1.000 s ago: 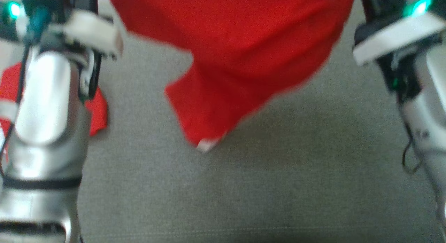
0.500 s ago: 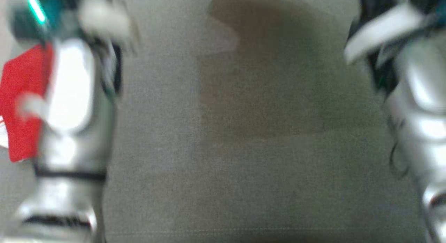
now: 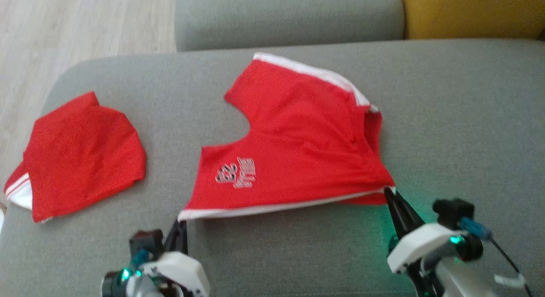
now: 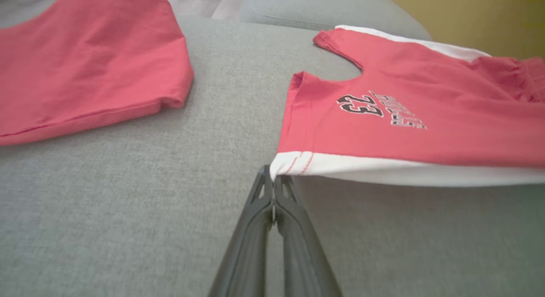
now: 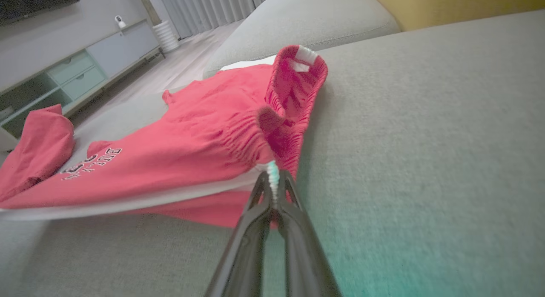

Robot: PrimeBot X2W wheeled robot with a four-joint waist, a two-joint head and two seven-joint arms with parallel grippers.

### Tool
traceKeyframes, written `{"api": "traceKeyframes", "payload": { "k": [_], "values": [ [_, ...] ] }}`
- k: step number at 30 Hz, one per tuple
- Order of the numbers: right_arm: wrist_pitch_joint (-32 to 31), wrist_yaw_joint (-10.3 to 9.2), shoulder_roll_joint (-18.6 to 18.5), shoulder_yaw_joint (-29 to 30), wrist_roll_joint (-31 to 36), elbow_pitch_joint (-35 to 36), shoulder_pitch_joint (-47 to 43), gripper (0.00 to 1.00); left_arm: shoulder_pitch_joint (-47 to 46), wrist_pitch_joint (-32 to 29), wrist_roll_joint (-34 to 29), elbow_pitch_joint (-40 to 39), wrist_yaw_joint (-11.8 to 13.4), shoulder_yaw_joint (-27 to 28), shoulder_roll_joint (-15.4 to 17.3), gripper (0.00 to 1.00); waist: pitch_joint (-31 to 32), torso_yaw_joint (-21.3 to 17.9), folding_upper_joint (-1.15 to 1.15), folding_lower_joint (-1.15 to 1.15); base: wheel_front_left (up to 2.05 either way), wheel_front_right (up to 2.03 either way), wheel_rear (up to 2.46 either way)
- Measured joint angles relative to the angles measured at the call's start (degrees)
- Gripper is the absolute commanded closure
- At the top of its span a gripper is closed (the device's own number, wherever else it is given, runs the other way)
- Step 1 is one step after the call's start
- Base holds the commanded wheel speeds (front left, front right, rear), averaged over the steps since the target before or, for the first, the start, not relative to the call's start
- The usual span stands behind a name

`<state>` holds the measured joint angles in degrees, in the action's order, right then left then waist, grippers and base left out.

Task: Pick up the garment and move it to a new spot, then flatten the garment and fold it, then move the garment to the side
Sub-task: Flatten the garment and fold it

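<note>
Red shorts point(image 3: 298, 131) lay spread on the grey sofa point(image 3: 447, 118), the left end effector point(image 3: 182, 222) and right end effector point(image 3: 388, 193) each pinching a near corner.

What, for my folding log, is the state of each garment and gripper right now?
Red shorts: spread out on the sofa, near edge held slightly raised, waistband end bunched.
Folded red garment: lying loose to the left, nothing touching it.
Left gripper: fingers shut on the shorts' left near corner.
Right gripper: fingers shut on the right near corner.
</note>
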<state>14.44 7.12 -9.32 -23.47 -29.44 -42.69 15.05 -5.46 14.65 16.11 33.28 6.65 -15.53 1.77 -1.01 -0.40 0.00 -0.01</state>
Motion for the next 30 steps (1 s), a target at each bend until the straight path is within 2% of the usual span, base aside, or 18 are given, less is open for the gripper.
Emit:
{"api": "traceKeyframes", "payload": {
  "k": [3,8,14,18,21,26,30],
  "values": [
    [0.00,0.00,0.98,2.21,-1.37,2.59,-4.12,1.00,2.59,0.00,-2.45,-1.43,-0.10,-0.43,0.03,1.00,2.14,0.00,0.00,0.00,0.00,0.00,0.00],
    [0.00,0.00,2.63,2.49,-1.91,5.63,-10.86,1.00,5.47,0.00,-3.50,-5.80,-0.11,1.64,0.22,1.00,3.94,0.43,0.00,0.00,0.00,0.00,0.00],
    [0.00,0.00,2.60,3.70,-1.64,8.61,-9.00,1.00,3.05,-0.01,-6.94,-7.32,-1.86,1.88,1.13,1.00,2.55,-0.69,0.00,0.00,0.00,0.00,0.00],
    [0.00,0.00,2.72,3.87,-1.64,8.96,-3.75,1.00,-7.78,0.00,-10.22,-4.78,-3.83,1.07,3.53,1.00,0.16,-1.77,0.00,0.00,0.00,0.00,0.00],
    [0.00,0.00,2.85,3.57,-0.76,8.99,1.79,1.00,-18.51,-1.03,-13.57,-0.93,-7.19,-1.49,6.00,1.00,-2.79,-2.85,0.00,0.00,0.00,0.00,0.00],
    [0.01,0.00,3.56,3.68,-0.94,7.47,10.35,1.00,-35.23,-4.03,-16.10,5.15,-10.61,-3.58,7.40,1.00,-8.71,-4.92,0.00,0.01,0.00,0.00,0.00],
    [0.01,0.00,4.79,4.41,-2.65,6.26,14.87,1.00,-44.80,-4.83,-17.93,10.38,-12.62,-6.22,8.26,1.00,-13.61,-6.82,0.00,0.02,0.00,0.00,0.00]
  ]
}}
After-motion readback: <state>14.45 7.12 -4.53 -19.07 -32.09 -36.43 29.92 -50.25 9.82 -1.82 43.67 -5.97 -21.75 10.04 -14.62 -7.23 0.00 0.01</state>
